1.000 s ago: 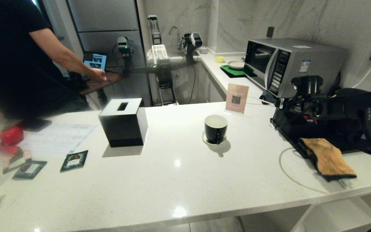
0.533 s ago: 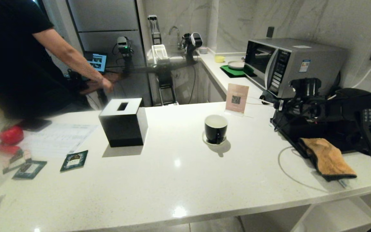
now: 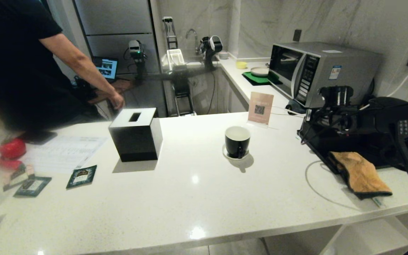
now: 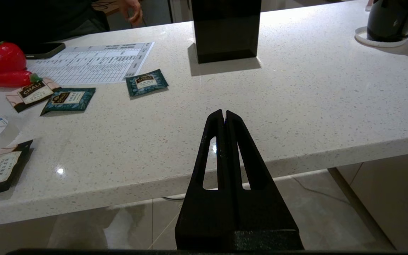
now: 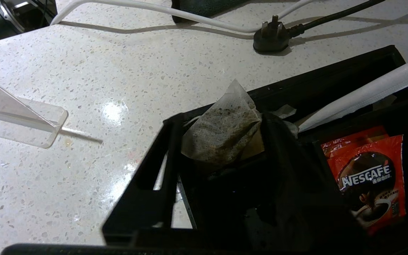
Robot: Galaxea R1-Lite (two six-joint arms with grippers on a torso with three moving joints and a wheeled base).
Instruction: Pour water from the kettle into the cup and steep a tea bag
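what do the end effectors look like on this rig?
Both matte black. Left end effector: two long tapered fingers, each with a slotted cut-out, on a blocky base. Right end effector: same slotted black fingers. In the head view, thin black cables run along the right arm's black housing.

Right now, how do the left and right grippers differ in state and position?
The left gripper is shut and empty; the right gripper has the tea bag pinched between its fingers. The left gripper hangs off the counter edge, while the right gripper is down in the black compartment box. Both have black fingers.
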